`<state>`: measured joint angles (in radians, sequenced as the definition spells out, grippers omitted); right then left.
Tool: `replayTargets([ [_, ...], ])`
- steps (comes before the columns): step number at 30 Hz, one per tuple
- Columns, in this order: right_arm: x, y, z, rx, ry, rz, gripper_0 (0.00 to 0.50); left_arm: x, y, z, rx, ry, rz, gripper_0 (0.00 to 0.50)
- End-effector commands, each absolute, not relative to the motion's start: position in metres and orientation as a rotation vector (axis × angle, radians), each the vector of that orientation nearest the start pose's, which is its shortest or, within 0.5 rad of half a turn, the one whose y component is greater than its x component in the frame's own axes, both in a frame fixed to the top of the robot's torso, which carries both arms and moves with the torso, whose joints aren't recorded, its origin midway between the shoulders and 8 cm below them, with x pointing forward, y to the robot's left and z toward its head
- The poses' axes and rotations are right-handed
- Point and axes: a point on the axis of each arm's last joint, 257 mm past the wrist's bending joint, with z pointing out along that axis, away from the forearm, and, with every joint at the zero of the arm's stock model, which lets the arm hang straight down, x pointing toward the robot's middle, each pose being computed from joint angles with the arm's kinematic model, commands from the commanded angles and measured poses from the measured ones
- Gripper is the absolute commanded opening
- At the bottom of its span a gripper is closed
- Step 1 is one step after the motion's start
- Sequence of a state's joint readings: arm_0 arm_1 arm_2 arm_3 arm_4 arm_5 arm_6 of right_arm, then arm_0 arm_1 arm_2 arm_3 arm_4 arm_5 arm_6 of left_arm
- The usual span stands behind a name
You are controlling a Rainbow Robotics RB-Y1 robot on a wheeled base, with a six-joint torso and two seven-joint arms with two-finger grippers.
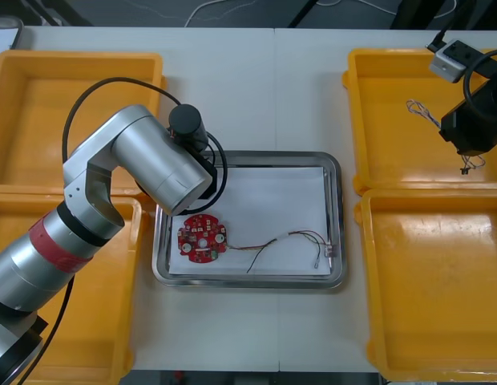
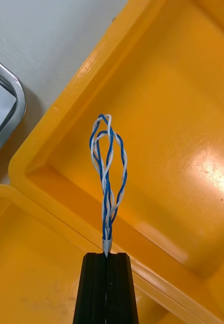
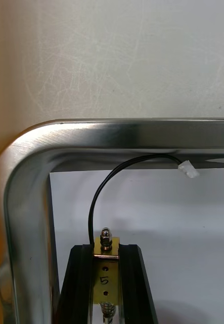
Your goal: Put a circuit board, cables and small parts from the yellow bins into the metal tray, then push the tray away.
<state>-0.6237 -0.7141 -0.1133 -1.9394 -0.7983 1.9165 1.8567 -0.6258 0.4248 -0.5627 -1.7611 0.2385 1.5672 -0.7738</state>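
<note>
Your left gripper point(image 3: 105, 250) sits right under its wrist camera. Its black fingers point(image 3: 79, 283) are held apart by the width of a small metal part point(image 3: 105, 266), a brass-coloured plate with a nut at its top, clamped between them. A black cable point(image 3: 94, 202) rises beside that nut and arcs away from the fingertips. It ends in a white connector point(image 3: 187, 169) just inside the rim of the metal tray point(image 3: 117, 132). The gripper is over the tray's white inside, close to a rounded corner.

From above, your left arm point(image 1: 140, 156) reaches across with its elbow bent and its wrist over that corner. The round red circuit board point(image 1: 202, 237) lies in the tray just beside the wrist. A red and yellow cable point(image 1: 284, 239) runs from the board across the white inside.

Your right gripper point(image 2: 106, 255) has its fingers pressed together on the middle of a twisted blue and white cable point(image 2: 109, 172). The cable stands out from the fingertips in a narrow loop. Beyond the loop is the floor of a yellow bin point(image 2: 162, 101), with the counter point(image 2: 51, 40) past the bin's wall. From above, your right arm point(image 1: 473, 128) is bent over that bin.
</note>
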Motion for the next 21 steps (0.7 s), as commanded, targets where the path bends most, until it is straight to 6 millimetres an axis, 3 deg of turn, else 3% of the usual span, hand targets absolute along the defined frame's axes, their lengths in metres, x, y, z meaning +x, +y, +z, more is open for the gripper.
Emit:
replayTargets([
  [1, 0.472, -0.307, -0.07, -0.81, 2.397, -0.167, 0.0, 0.514, 0.11, -0.227, 0.117, 2.458, 0.063, 0.0],
  [4, 0.472, -0.305, -0.07, -0.814, 2.397, -0.16, 0.0, 0.513, 0.11, -0.227, 0.114, 2.457, 0.06, 0.018],
  [6, 0.472, -0.304, -0.07, -0.816, 2.396, -0.157, 0.0, 0.514, 0.11, -0.226, 0.112, 2.455, 0.061, 0.141],
  [8, 0.472, -0.304, -0.07, -0.818, 2.395, -0.156, 0.0, 0.514, 0.11, -0.226, 0.11, 2.453, 0.059, 0.185],
  [13, 0.472, -0.303, -0.07, -0.822, 2.394, -0.151, 0.0, 0.515, 0.106, -0.223, 0.105, 2.443, 0.039, 0.408],
  [21, 0.47, -0.298, -0.069, -0.841, 2.384, -0.144, 0.0, 0.513, 0.095, -0.205, 0.08, 2.432, -0.058, 0.417],
])
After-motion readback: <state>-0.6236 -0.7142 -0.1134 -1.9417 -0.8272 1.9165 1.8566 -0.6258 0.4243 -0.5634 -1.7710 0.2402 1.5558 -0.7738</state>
